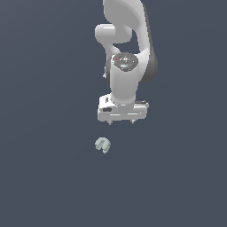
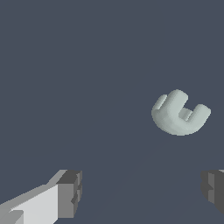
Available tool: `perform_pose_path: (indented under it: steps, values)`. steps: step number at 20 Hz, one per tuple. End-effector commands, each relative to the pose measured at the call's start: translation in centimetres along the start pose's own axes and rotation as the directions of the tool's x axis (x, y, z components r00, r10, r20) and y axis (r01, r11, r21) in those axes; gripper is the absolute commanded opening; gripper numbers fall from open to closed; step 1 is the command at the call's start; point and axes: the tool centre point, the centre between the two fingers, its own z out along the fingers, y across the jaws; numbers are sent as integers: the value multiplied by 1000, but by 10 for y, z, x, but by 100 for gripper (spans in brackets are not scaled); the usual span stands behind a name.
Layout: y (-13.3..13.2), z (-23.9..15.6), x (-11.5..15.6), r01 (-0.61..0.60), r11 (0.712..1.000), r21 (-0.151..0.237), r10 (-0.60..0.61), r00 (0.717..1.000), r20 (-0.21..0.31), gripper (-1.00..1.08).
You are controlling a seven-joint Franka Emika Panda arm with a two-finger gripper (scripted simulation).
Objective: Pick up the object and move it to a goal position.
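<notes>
only the exterior view shows my arm [image 1: 126,66]; my gripper [image 1: 122,122] stands spread wide, holding nothing. object [image 2: 179,113], at its 7 o'clock: pale grey-green, short rounded lobes.

The exterior view looks down from high and in front of the arm [image 1: 126,53], taking in the whole gripper [image 1: 121,122] and the flat dark ground from a distance. The wrist view sits just behind the fingers [image 2: 70,192], close to the ground, facing along them. Both views share the object [image 1: 103,144] [image 2: 179,113] and the fingertips.
</notes>
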Motion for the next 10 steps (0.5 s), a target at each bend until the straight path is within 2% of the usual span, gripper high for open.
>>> perform_pose_path:
  steps: [1,10]
  values:
    - [0,0,0,0,1000,0,0,1000,0,100]
    - [-10,-15,9,63,998,-15,-63,998,-26,100]
